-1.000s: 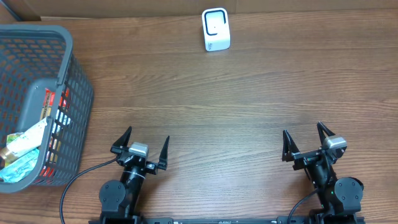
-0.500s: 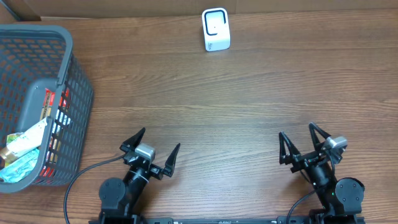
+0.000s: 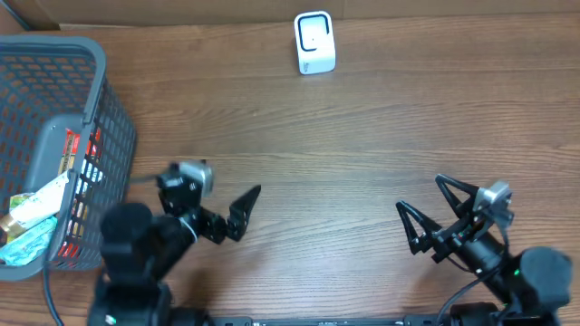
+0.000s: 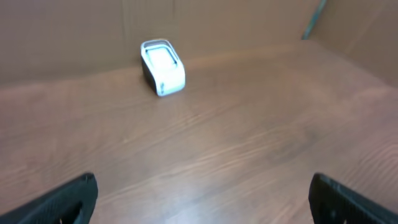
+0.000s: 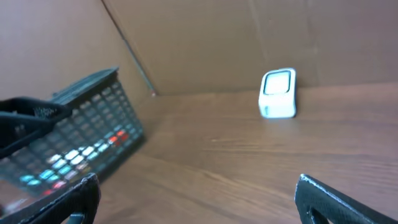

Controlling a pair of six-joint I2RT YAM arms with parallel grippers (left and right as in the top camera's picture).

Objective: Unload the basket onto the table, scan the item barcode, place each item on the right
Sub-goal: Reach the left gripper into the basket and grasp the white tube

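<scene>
Hanging open-jawed and empty, left gripper (image 4: 200, 190) and right gripper (image 3: 420, 195) seem poised to fetch a packet (image 3: 38, 201) from the basket (image 3: 54, 43) for the scanner (image 3: 314, 43).

Mock shop checkout: shopping basket (image 3: 116, 145), barcode scanner (image 3: 314, 43), cardboard backdrop (image 5: 205, 37).

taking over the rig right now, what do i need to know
Left gripper open, empty, beside the grey basket.
Right gripper open, empty, over the table's near right.
Packets lie in the basket at the left; white scanner stands at the far edge.
Done: nothing picked or scanned.
Left to do: take a packet, show its barcode to the scanner.
</scene>
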